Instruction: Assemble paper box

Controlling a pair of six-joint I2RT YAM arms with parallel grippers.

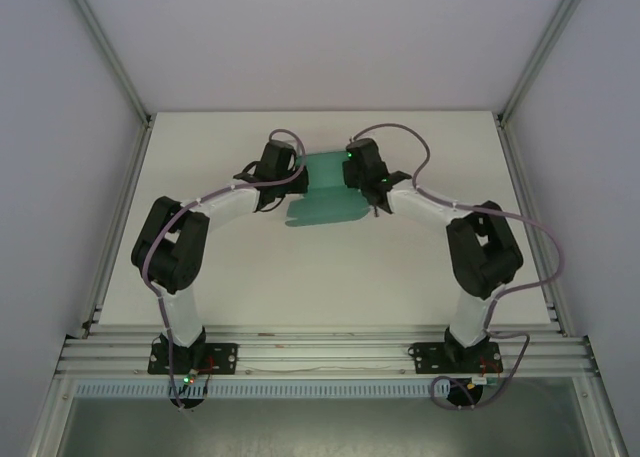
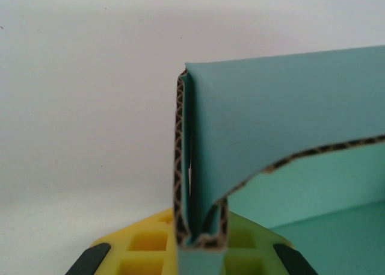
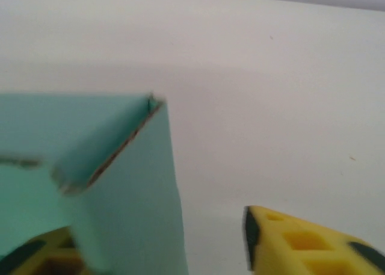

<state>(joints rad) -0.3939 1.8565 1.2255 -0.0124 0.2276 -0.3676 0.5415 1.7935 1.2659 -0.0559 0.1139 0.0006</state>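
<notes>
One half-folded box [image 1: 325, 202] sits at the worktop's [image 1: 300, 277] far middle. The left pincer [image 2: 201, 257] clenches its doubled upright wall. The right pincer [image 3: 162, 245] is released, a wall loose between its fingers. The box's flat flap points toward the arm bases, long side left-right.

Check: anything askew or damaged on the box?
Nothing damaged. The paper box is half-folded, one flap splayed flat on its near side. The left end effector pinches a doubled wall; the right end effector stands open around the opposite wall.
</notes>
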